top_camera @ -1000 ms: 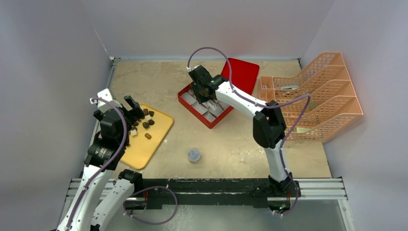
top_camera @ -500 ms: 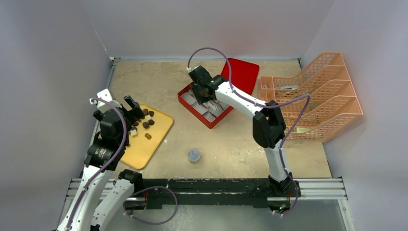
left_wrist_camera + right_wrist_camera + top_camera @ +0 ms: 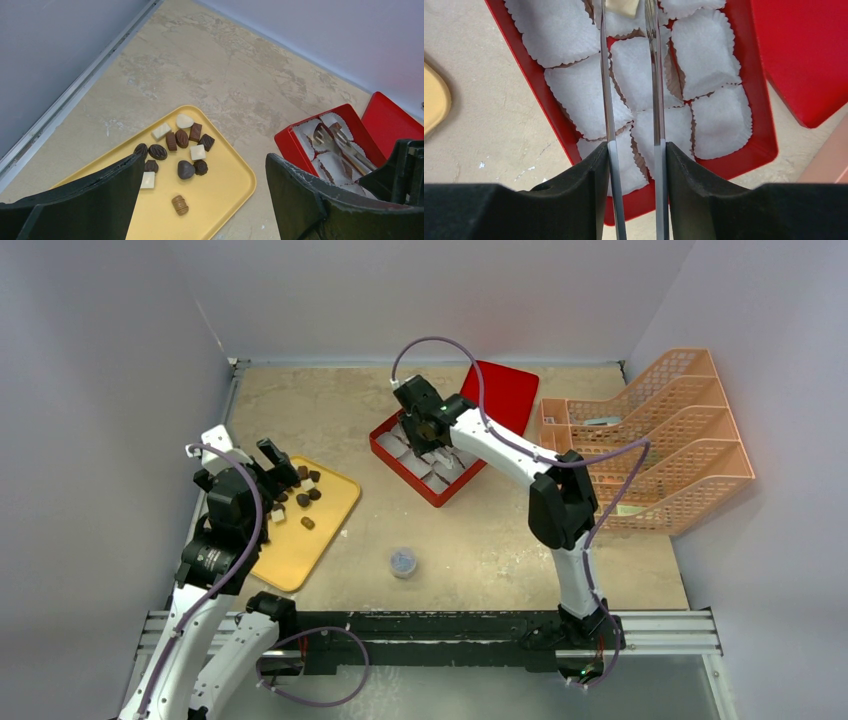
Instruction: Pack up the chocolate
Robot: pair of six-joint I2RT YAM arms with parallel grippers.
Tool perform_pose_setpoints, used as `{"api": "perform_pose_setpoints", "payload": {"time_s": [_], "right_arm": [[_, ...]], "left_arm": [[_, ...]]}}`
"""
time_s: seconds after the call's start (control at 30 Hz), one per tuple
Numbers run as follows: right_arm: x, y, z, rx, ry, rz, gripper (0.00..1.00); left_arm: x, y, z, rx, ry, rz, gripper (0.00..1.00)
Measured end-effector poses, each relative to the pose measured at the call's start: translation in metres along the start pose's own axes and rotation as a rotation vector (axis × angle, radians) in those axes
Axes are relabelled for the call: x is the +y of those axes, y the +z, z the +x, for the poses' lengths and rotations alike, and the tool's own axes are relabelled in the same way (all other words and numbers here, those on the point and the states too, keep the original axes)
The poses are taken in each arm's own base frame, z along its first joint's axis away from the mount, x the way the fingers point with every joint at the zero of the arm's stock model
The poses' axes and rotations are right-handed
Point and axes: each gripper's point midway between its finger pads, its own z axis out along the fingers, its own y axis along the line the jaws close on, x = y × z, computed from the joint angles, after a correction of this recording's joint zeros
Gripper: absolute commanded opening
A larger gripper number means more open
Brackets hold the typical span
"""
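The right tool (image 3: 633, 150) pinches thin metal tweezers (image 3: 607, 100) whose blades flank one cream chocolate lump (image 3: 621, 7) over a white paper liner (image 3: 626, 26) in the red rectangular box (image 3: 764, 142), while the left tool (image 3: 205, 167) hangs spread above the yellow plastic tray (image 3: 222, 195), where the other chocolate lumps (image 3: 176, 141) apparently await packing.

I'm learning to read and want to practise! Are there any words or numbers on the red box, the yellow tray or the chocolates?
None: no word, number or sign can be read in any view.
Red box and lid: plain red.
Yellow tray: plain.
Chocolates: only moulded ridges, no letters to make out.
Tweezers: bare metal.
Small round cap: too small to tell.
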Motion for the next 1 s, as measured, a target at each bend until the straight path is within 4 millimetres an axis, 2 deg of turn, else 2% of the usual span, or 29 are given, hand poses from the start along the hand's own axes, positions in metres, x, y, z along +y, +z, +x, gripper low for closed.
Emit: {"api": "perform_pose_setpoints", "payload": {"time_s": [0.17, 0.33, 0.6, 0.73, 0.87, 1.0], "right_arm": [[-0.007, -0.022, -0.013, -0.047, 0.016, 0.005, 0.44], [-0.015, -0.055, -0.029, -0.111, 0.038, -0.007, 0.44], [-0.014, -0.091, -0.04, -0.18, 0.053, -0.047, 0.44], [0.001, -0.1, -0.037, -0.187, 0.033, -0.078, 0.44], [0.031, -0.11, -0.032, -0.197, -0.008, -0.122, 0.44], [0.07, -0.124, -0.027, -0.218, -0.05, -0.183, 0.44]], "left_arm": [[0.0, 0.0, 0.0, 0.0, 0.0, 0.0, 0.9], [0.0, -0.002, -0.002, 0.001, 0.0, -0.001, 0.9], [-0.003, -0.013, -0.028, -0.046, -0.03, 0.014, 0.9], [-0.006, -0.024, -0.051, -0.095, -0.064, 0.032, 0.89], [-0.007, -0.037, -0.075, -0.147, -0.099, 0.051, 0.89], [-0.006, -0.048, -0.092, -0.186, -0.126, 0.059, 0.89]]}}
